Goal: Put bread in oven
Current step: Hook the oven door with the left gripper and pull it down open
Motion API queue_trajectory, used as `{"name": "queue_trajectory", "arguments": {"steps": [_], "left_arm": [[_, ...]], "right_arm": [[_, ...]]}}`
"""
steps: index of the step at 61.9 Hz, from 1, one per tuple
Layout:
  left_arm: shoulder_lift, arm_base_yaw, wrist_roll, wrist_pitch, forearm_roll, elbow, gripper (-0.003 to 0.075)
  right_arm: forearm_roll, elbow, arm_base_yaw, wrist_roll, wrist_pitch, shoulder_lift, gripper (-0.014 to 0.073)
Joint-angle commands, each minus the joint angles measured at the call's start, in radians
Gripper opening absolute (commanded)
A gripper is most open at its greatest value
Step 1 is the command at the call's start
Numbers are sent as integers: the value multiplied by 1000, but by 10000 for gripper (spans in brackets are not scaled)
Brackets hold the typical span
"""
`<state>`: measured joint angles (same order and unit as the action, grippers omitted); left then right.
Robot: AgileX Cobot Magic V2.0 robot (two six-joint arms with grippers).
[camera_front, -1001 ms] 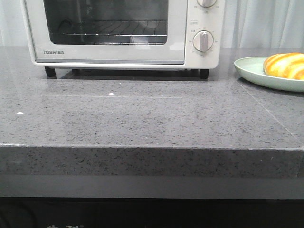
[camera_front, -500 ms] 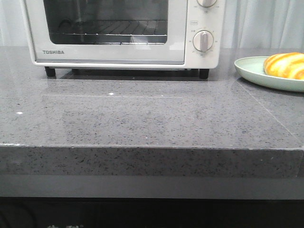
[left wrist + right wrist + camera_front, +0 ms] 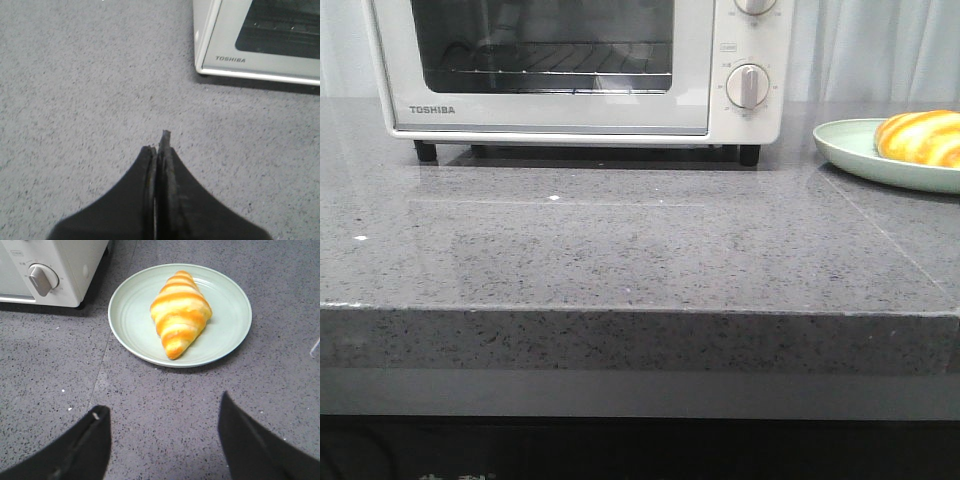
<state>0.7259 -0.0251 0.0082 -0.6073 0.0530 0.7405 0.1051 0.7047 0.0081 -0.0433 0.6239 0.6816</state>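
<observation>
The white Toshiba oven (image 3: 570, 70) stands at the back of the grey counter, its glass door shut. It also shows in the left wrist view (image 3: 260, 45) and its dial corner in the right wrist view (image 3: 45, 270). The golden striped bread (image 3: 922, 137) lies on a pale green plate (image 3: 850, 150) at the right; in the right wrist view the bread (image 3: 179, 312) lies on the plate (image 3: 130, 320). My right gripper (image 3: 161, 412) is open and empty, short of the plate. My left gripper (image 3: 157, 142) is shut and empty over bare counter, short of the oven's corner. Neither gripper shows in the front view.
The speckled grey counter (image 3: 620, 250) has its front edge low in the front view. A pale curtain (image 3: 880, 50) hangs behind the oven and plate.
The counter, oven, plate and bread stay put. Only the reflections in the oven's door glass have shifted a little.
</observation>
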Motion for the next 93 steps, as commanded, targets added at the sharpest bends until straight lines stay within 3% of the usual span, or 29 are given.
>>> {"name": "queue_trajectory", "arguments": {"steps": [1,6,22,37,60,86,93], "left_arm": [[2,-20,66,114,71,37,-18],[27,-62,110,149,132,51,-18],[187,-291,112,221,134,191,-18],[395,-449,103,262,63,364,-18],[654,-470,103,292,60,622,-18],[771,-470,103,560,60,634,-18],[796,-470,103,571,60,634,-18]], "right_arm": [[-8,33,-5,-7,-60,4,540],[-7,33,-5,-7,-60,4,540],[-6,33,-5,-7,-56,4,540],[-6,33,-5,-7,-52,4,540],[-6,33,-5,-7,-52,4,540],[-6,33,-5,-7,-52,4,540],[-6,33,-5,-7,-52,4,540]]}}
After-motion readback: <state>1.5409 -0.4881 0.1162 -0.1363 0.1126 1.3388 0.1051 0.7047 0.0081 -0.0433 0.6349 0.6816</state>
